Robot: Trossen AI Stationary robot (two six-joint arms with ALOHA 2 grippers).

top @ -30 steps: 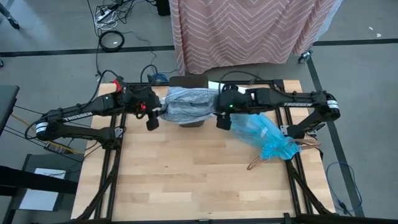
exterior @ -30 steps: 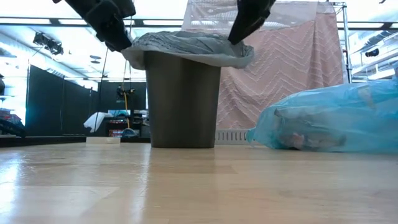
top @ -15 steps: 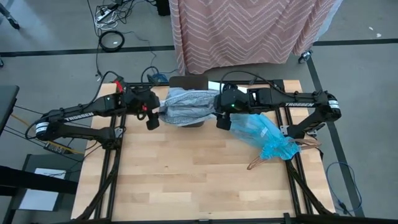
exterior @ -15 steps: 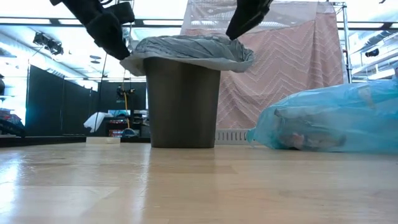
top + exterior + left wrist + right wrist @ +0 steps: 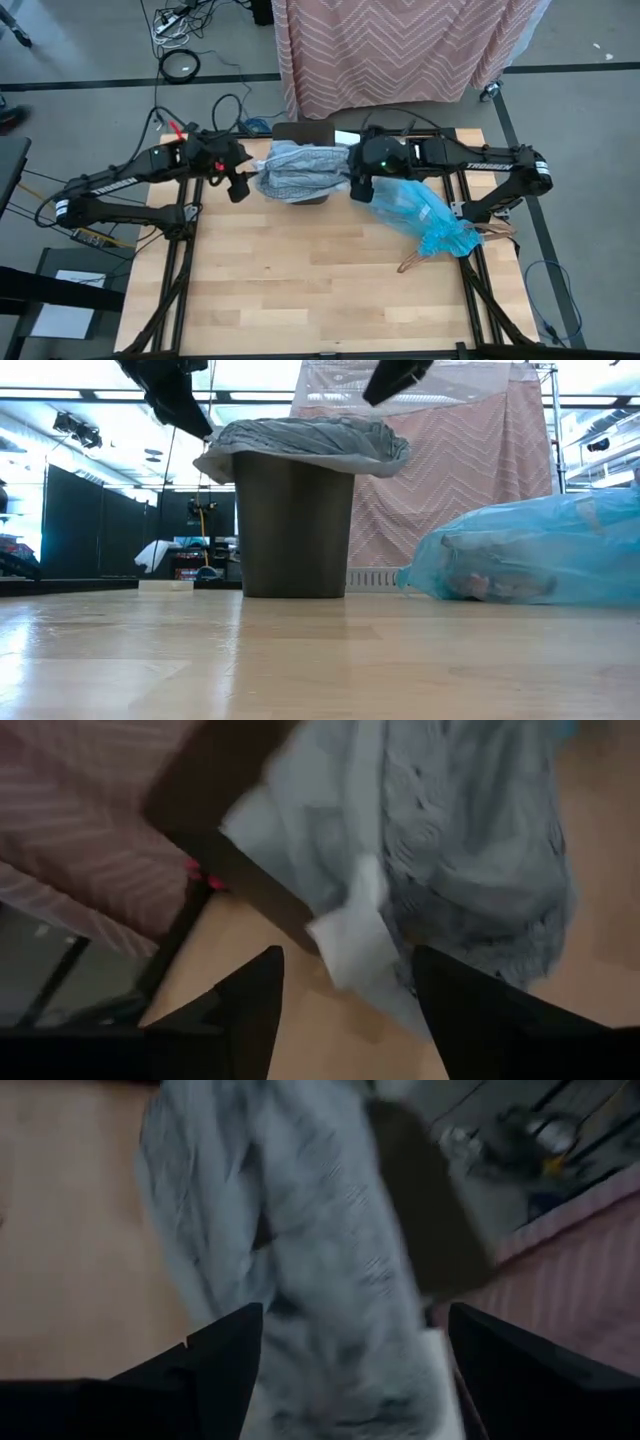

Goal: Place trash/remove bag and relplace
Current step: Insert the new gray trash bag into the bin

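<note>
We see the wooden surface (image 5: 320,280) with a pink zigzag curtain (image 5: 400,50) hanging behind it.

Blue bag (image 5: 420,215) lies on its side on the surface, on the right arm's side, full and bunched at one end. In the low view it sits beside the bin, apart from it (image 5: 530,550). Through the plastic we make out pale and brownish lumps, probably the trash (image 5: 480,582), too blurred to sort.

Dark bin (image 5: 293,525) stands upright near the back edge of the surface, between the two arms. A pale grey bag (image 5: 300,168) lines it, its rim folded out over the bin's edge at the front and sides but not at the back.

Left pincer (image 5: 238,187): fingers wide, holding nothing, just beside the grey bag's rim on the left side, above it in the low view (image 5: 180,400). Its wrist view shows both fingers spread with the bag edge between them, not touching (image 5: 340,990).

Right pincer (image 5: 357,188): fingers wide too, empty, at the rim's right side, above it (image 5: 398,378). Its wrist view looks down on the grey bag (image 5: 300,1260).
</note>
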